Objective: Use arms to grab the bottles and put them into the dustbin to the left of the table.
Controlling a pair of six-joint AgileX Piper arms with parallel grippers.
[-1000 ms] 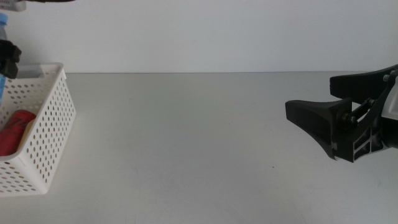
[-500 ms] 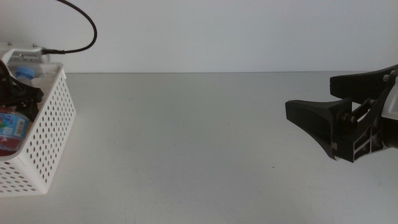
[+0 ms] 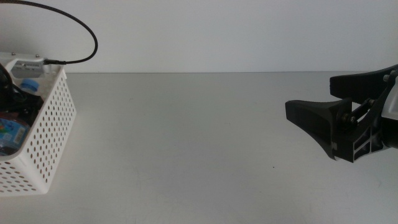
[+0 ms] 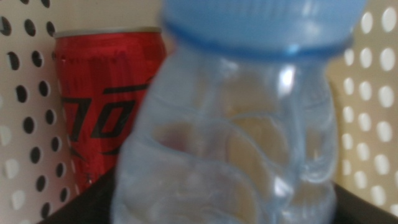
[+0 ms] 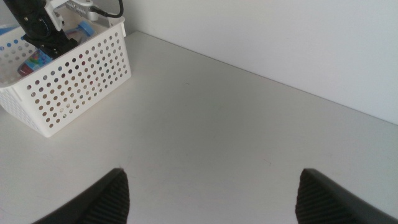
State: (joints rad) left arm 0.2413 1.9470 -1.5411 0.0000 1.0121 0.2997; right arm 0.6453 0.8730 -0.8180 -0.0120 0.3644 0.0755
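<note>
**Water bottle lowered into the dustbin, release under way**

Since the earlier frames, the left gripper point(image 3: 11, 93) has sunk deeper into the dustbin point(image 3: 53, 130) at the far left of the table point(image 3: 186, 137), carrying the water bottle point(image 4: 236, 124) down with it — a second ago the basket showed only the red can, and now blue cap and label fill the space above it. The black cable point(image 3: 81, 28) has swung into view above the basket as the arm dipped.

In the left wrist view the bottle sits right against the camera, blurred, with the red can point(image 4: 106, 118) lying just behind it against the perforated wall. Dark jaw edges flank the bottle's base, and the left claw appears to be releasing it; the let-go does not look done yet.

At the right side of the table, the right gripper point(image 3: 323, 124) waits with its jaws spread wide — nothing between them.

No bottles show on the tabletop in the middle or right wrist views. Judging by that, the task is near its end: what seems left is the rest of the release and the withdrawal. Whether the tea bottle lies in the basket cannot be told.
</note>
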